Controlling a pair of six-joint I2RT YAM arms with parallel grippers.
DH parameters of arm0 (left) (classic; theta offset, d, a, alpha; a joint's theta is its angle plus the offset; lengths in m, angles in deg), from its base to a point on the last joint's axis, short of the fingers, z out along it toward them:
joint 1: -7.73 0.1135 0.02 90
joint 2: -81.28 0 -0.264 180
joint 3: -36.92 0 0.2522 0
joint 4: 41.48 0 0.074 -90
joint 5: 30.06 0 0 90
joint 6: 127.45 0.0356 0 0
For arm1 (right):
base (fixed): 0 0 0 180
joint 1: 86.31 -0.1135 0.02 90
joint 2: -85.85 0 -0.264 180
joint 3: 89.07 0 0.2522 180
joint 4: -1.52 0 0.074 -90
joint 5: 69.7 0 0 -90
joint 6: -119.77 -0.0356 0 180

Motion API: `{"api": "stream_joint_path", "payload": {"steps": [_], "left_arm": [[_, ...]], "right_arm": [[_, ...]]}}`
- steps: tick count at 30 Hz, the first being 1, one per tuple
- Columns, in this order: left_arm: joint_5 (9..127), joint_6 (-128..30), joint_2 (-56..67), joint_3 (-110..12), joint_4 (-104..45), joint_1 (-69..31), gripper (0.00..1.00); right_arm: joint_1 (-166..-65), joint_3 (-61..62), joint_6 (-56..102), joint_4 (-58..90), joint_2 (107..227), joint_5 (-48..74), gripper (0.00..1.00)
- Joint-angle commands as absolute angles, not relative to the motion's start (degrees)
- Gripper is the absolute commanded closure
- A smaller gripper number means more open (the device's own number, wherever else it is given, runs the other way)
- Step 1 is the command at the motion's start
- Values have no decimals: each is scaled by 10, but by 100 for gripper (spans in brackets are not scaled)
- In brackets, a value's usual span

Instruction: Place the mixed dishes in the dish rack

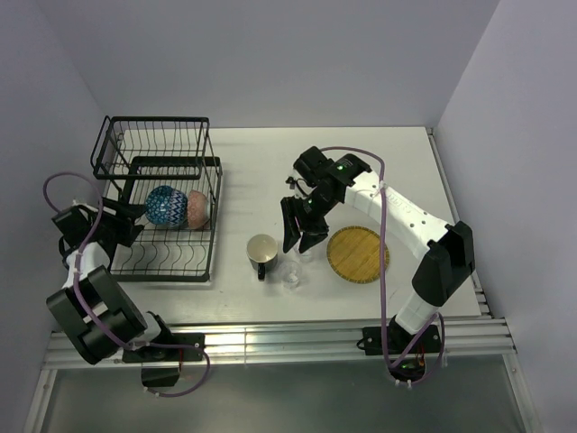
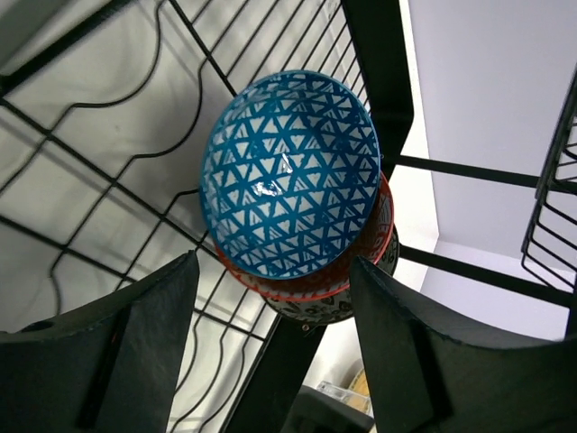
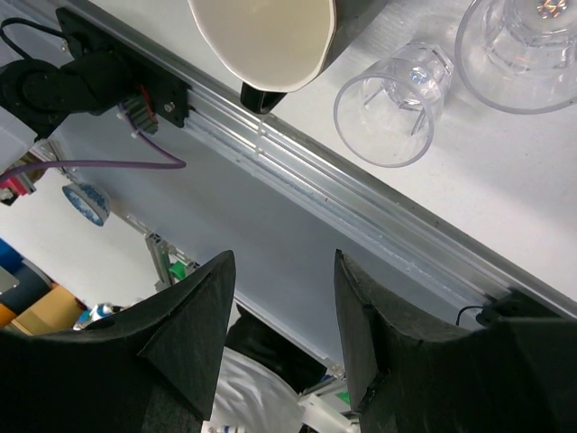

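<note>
Blue bowl (image 2: pixel 288 171) sits on edge in the dish rack (image 2: pixel 379 72) before my left gripper (image 2: pixel 273 262), fingers spread and empty, while my right gripper (image 3: pixel 284 262), only half open, hangs by mug (image 3: pixel 261 36) and glass (image 3: pixel 392 108).

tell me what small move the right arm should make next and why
Probably lower the open right gripper over the small clear glass nearest it. The blue triangle-patterned bowl already sits in the black wire rack, while this glass, the dark cream-lined mug and the round yellow plate wait outside.
</note>
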State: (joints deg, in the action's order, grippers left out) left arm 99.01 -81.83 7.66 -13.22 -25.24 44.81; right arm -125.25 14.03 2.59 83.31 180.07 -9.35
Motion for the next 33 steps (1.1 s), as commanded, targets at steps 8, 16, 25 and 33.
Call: {"api": "stream_joint_path", "payload": {"steps": [8,16,25,33], "left_arm": [[911,-865,33,-165,-271,375,31],[886,-872,18,-165,-289,359,34],[830,-900,14,-154,-307,332,41],[802,-933,3,-137,-333,322,46]], "right_arm": [[-1228,144,31,813,1766,-103,45],[-1210,133,38,810,1763,-108,45],[-1205,137,42,812,1767,-112,45],[-1200,133,43,815,1761,-111,45]]}}
